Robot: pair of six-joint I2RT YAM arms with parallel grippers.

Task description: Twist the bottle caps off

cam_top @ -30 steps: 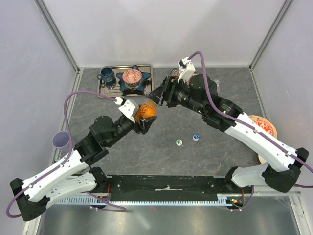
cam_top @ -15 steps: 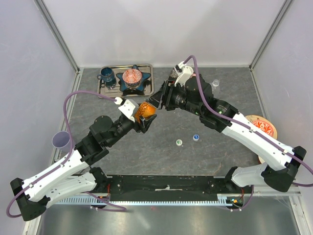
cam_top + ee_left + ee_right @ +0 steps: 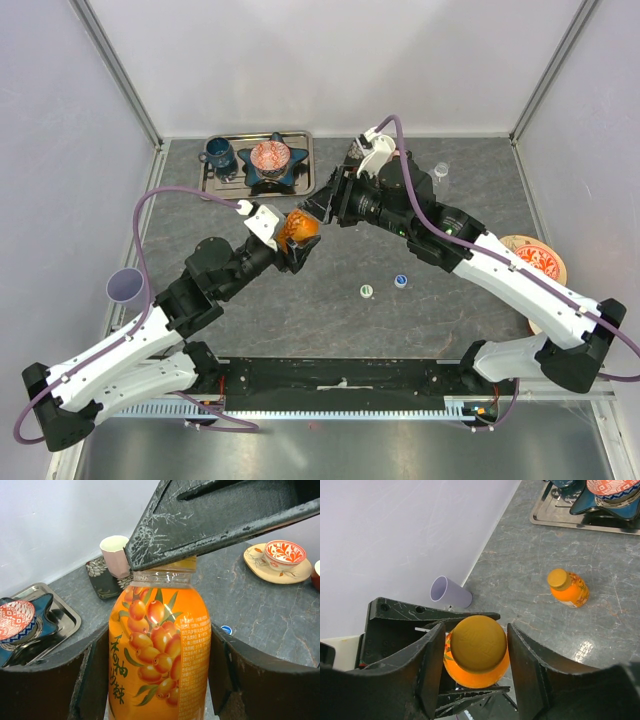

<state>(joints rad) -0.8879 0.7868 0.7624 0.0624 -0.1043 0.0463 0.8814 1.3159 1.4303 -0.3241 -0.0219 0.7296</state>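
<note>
Reaching over the grey tabletop (image 3: 330, 320) from its near corners, the two arms were angled toward each other above its middle. The left arm (image 3: 150, 335) ran up and rightward from its base. Its end effector (image 3: 296, 238) was clamped on the body of an orange bottle (image 3: 160, 650), one finger on each side of the label. The bottle's neck pointed toward the other arm.

The right arm (image 3: 520, 280) stretched up and leftward, with its wrist bent back to face the bottle. Its end effector (image 3: 322, 206) was closed about the orange cap (image 3: 477, 642), a finger hugging each side. From the left wrist, one dark finger (image 3: 225, 520) lay across the bottle's top and hid most of that cap.

At the far left sat a metal tray (image 3: 304, 180) bearing a blue mug (image 3: 217, 155) and a star-shaped bowl (image 3: 272, 160). A patterned plate (image 3: 552, 262) lay at the right edge, partly covered by the right arm. A second orange bottle (image 3: 567, 587), capped, rested on bare tabletop; I could not tell whether it stood or lay, and from above I could not find it. A purple cup (image 3: 125, 287) sat by the left wall.

Two loose caps lay near each other between the arms, a white-and-green cap (image 3: 366, 291) and a blue cap (image 3: 401, 281). A small clear thing (image 3: 441, 171) near the far edge was too small to make out.
</note>
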